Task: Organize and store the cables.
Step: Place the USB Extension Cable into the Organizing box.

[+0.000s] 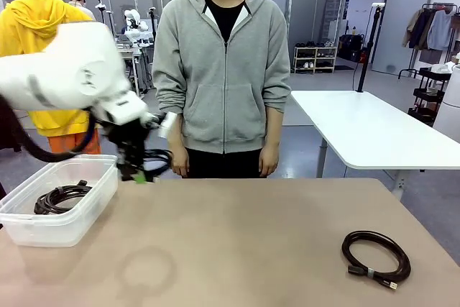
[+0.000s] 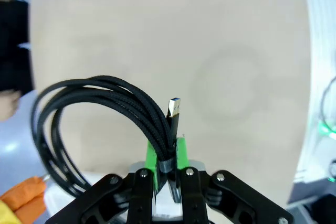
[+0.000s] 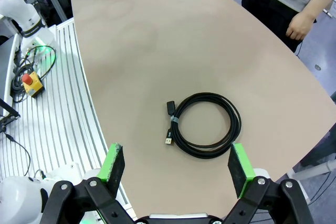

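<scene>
Black braided cable (image 2: 128,102), light and floppy, pinched at its gathered strands by left gripper (image 2: 167,157) near plastic bin (image 1: 80,225); right gripper (image 3: 176,162) spread

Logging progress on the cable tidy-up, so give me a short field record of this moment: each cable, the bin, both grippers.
held cable: black coil, USB plug showing, clamped in left gripper, beside the bin's rim
clear plastic bin: left side of table, one coiled cable inside
loose cable: coiled, tied, flat on the table's right side
right gripper: open, raised off to the side of the loose cable
person: standing at far edge, hands down
</scene>
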You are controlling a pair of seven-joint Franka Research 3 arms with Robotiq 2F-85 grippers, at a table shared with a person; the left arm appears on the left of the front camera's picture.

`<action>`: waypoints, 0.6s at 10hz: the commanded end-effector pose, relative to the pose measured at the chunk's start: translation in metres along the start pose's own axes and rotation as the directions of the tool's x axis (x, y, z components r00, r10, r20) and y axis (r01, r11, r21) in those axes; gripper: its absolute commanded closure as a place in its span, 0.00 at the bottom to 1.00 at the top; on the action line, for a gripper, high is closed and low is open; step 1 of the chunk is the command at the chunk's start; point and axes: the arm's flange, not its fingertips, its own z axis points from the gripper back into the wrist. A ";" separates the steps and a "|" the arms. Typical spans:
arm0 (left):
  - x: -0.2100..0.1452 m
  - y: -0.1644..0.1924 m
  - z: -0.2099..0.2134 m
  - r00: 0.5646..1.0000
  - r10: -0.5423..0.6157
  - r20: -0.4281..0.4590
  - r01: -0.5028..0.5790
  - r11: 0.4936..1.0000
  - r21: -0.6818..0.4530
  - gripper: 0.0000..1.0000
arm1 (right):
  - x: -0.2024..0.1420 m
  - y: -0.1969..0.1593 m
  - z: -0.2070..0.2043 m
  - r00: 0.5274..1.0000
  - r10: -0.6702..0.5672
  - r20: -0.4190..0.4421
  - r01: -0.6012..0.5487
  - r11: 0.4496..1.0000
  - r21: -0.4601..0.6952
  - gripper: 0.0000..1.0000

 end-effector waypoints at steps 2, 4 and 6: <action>-0.062 -0.021 0.006 1.000 0.020 0.000 -0.020 0.993 0.118 0.84 | 0.000 0.000 0.001 1.000 0.015 0.012 -0.015 1.000 0.003 0.00; -0.120 -0.023 0.016 0.997 0.079 0.011 -0.080 0.983 0.165 0.84 | 0.000 0.000 0.001 1.000 0.015 0.012 -0.015 1.000 0.003 0.00; -0.165 -0.021 0.017 0.996 0.089 -0.010 -0.086 0.985 0.149 0.84 | 0.000 0.000 0.001 1.000 0.015 0.012 -0.015 1.000 0.003 0.00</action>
